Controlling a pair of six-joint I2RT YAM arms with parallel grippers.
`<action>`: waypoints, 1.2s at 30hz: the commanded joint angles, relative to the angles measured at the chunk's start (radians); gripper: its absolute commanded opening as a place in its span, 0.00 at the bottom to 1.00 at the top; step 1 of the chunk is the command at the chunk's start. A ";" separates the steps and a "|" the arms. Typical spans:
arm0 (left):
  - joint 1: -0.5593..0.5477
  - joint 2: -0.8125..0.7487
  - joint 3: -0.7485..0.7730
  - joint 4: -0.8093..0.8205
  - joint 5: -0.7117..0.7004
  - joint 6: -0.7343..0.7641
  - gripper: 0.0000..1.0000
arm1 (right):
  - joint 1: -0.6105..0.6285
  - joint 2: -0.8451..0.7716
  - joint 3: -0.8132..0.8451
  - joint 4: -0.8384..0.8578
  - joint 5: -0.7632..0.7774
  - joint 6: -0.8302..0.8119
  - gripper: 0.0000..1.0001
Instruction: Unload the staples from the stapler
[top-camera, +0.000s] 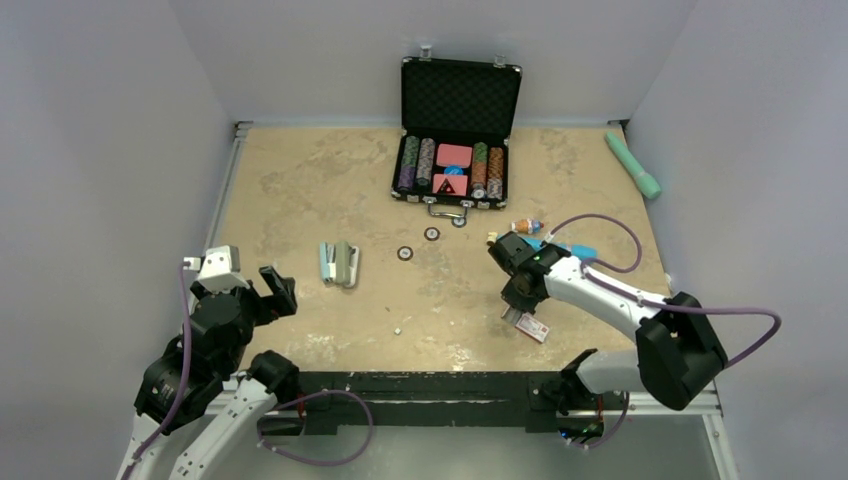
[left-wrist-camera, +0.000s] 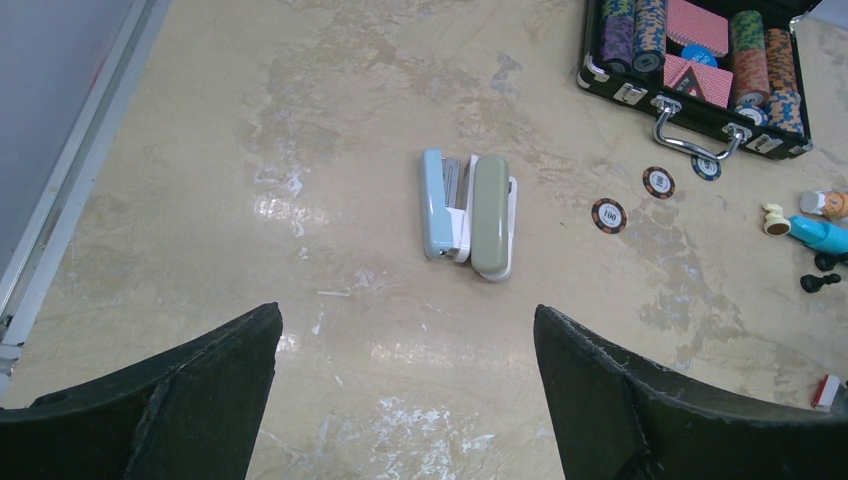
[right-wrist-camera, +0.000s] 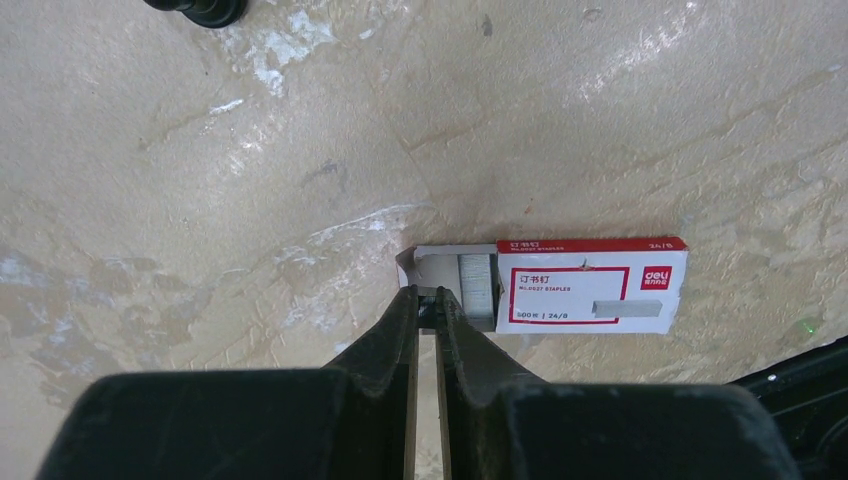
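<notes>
Two staplers lie side by side at centre left, one pale blue and one grey-green; they also show in the left wrist view. My left gripper is open and empty, near of the staplers and apart from them. My right gripper is down at the table, shut on a small grey strip of staples. The strip sits at the open tray end of a red and white staple box, where more staples lie. The box also shows in the top view.
An open black poker chip case stands at the back centre. Three loose chips lie in front of it. A green tube lies at the back right. A blue object and small figures sit by the right arm.
</notes>
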 joint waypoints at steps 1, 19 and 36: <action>0.006 0.011 0.013 0.011 -0.010 0.000 0.99 | -0.004 -0.031 0.032 -0.045 0.038 0.033 0.00; 0.007 0.010 0.013 0.009 -0.011 -0.001 0.99 | -0.005 0.065 -0.004 0.041 0.011 -0.028 0.00; 0.009 0.010 0.013 0.008 -0.011 -0.001 0.99 | -0.004 0.016 -0.003 0.037 0.007 -0.053 0.20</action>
